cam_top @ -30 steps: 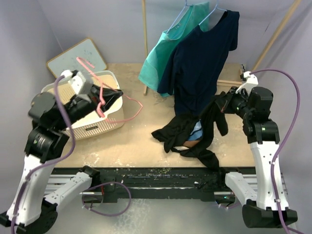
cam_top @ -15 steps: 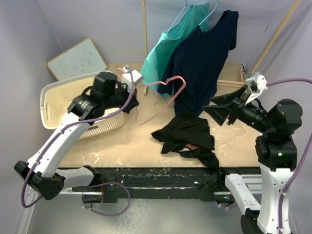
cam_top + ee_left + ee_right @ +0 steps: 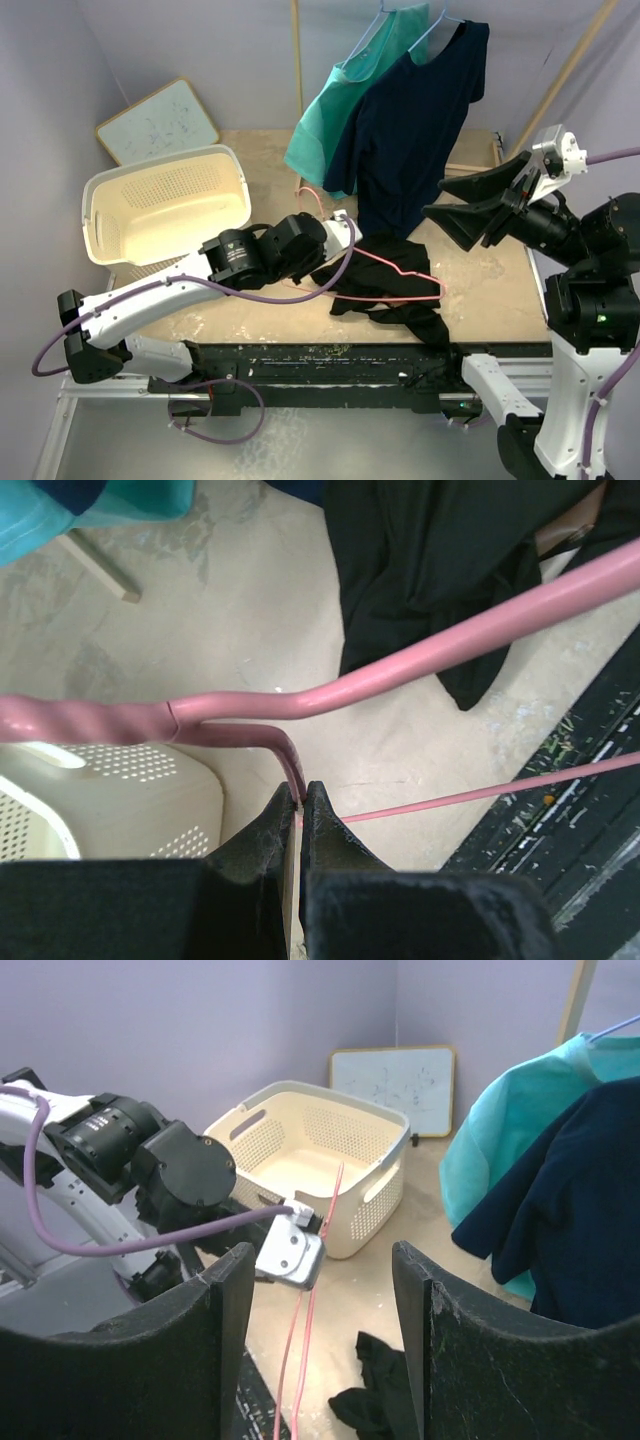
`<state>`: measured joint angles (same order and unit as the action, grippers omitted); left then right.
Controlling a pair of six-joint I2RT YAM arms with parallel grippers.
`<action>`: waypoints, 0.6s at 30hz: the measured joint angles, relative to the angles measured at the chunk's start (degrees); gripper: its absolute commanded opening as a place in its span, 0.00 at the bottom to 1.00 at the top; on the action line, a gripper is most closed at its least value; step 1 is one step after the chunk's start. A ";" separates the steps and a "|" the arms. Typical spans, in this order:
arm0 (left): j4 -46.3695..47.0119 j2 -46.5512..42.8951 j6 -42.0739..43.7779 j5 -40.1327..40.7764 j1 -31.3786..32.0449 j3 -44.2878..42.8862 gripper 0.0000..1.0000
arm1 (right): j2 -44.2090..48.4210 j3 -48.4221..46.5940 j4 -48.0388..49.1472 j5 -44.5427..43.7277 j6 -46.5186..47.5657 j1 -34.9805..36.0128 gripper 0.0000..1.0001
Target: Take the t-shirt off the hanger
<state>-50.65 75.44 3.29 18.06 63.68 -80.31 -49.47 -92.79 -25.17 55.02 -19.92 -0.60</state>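
Between left fingers (image 3: pixel 262 835), pink hanger (image 3: pixel 450 645).

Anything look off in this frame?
The black t-shirt is a crumpled heap at the near edge of the table, and one end seems to trail over it. The pink hanger, pinched in the shut left gripper, is in the air above the heap. The right gripper is open, empty and raised.

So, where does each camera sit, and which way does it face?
Top: above and behind the arms, looking down on the table; left arm and right arm show.
Left wrist: looks past the left gripper, shut on the pink hanger, toward the black t-shirt.
Right wrist: raised, faces through the open right gripper toward the basket.
Shared: hanger and basket in all three.
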 measured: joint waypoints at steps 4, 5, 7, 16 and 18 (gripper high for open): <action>0.37 -1.16 0.85 3.54 0.28 0.42 0.00 | 0.02 1.49 -1.36 1.77 -0.11 0.79 0.56; 0.44 -1.42 0.92 4.17 0.26 0.39 0.00 | 0.11 2.56 -1.68 2.34 -0.17 1.03 0.55; 0.39 -1.64 1.18 5.55 0.26 0.26 0.00 | 0.07 5.31 -3.34 3.02 0.07 1.75 0.55; 1.40 3.17 3.78 7.72 1.40 -0.96 0.00 | -2.75 8.85 -16.04 -5.16 6.54 8.28 0.55; 1.57 3.67 4.15 7.74 1.68 -1.27 0.00 | -2.78 8.94 -17.73 -7.19 7.74 9.77 0.55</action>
<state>-49.08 79.11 7.44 25.80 65.36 -81.58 -52.25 -83.85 -42.89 47.83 -12.19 9.17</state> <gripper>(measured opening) 0.022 0.553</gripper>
